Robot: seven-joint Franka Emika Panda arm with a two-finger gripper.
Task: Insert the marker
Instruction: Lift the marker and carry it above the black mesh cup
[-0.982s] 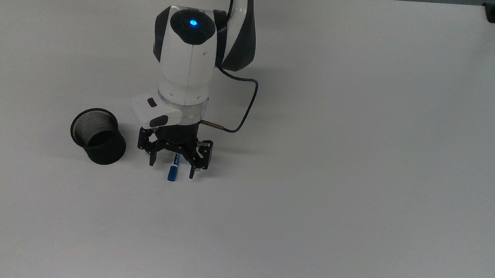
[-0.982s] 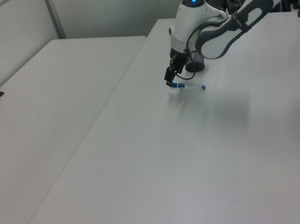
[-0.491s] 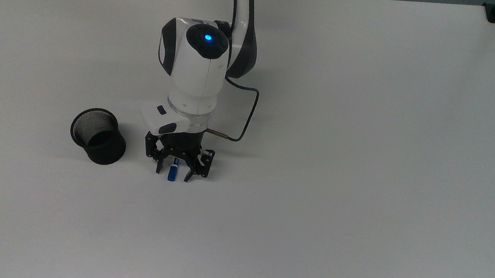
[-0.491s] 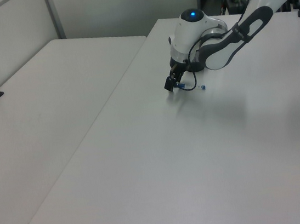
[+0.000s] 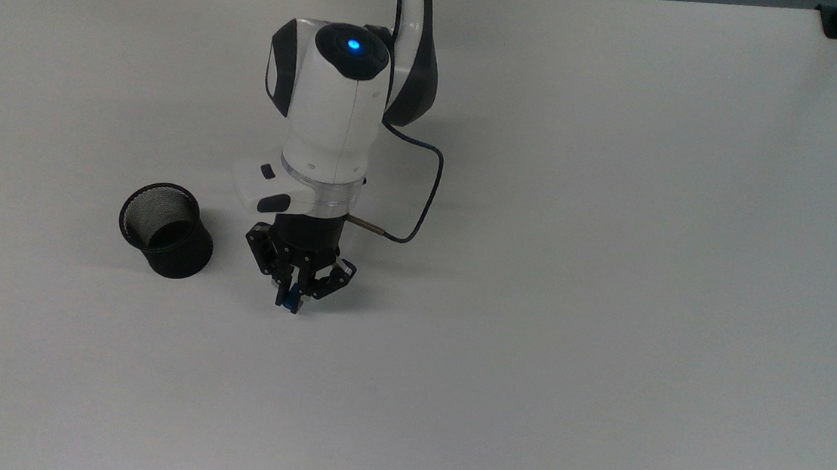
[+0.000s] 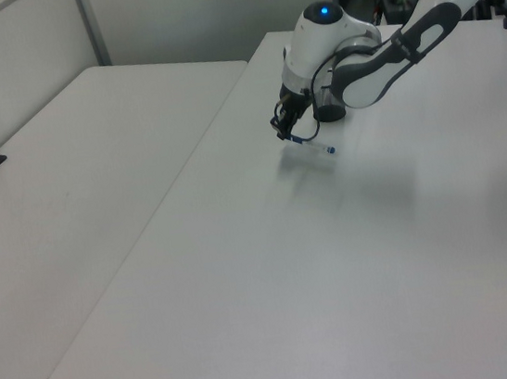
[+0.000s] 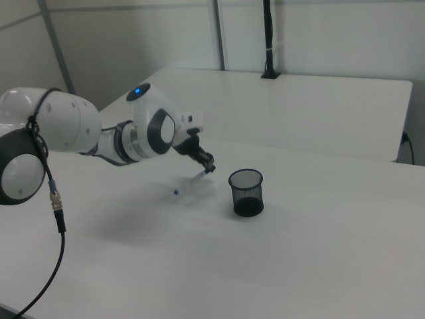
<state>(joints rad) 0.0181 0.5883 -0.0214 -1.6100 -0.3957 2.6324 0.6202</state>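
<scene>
Landmark for this entry: the black mesh cup (image 5: pixel 166 229).

Top view, going left to right. The cup stood upright on the white desk (image 5: pixel 611 282), mouth open, mesh inner wall showing. Just to the top view's right of the cup, apart from it and not touching, sat the claw (image 5: pixel 293 294) — fingers drawn in narrow and clamped on the blue-capped end of the marker (image 5: pixel 292 300). The blue tip peeked out below the fingers; the rest of the barrel was hidden under the wrist. Above the claw rose the white arm housing (image 5: pixel 328 98) with its lit blue light, and a dark cable (image 5: pixel 422 190) looped out on the side away from the cup. The desk beyond that, far from the cup, was plain white surface.

Left view: the claw (image 6: pixel 285 132) held the marker (image 6: pixel 311 145) by one end; the white barrel slanted down and toward the left view's right, blue far end lowest, with a faint shadow on the desk beneath — the barrel appeared raised off the surface. The cup (image 6: pixel 329 108) stood behind the arm, partly hidden.

Right view: the marker (image 7: pixel 201 175) hung from the claw (image 7: pixel 208 167), to the right view's left of the cup (image 7: pixel 246 193) and near it.
</scene>
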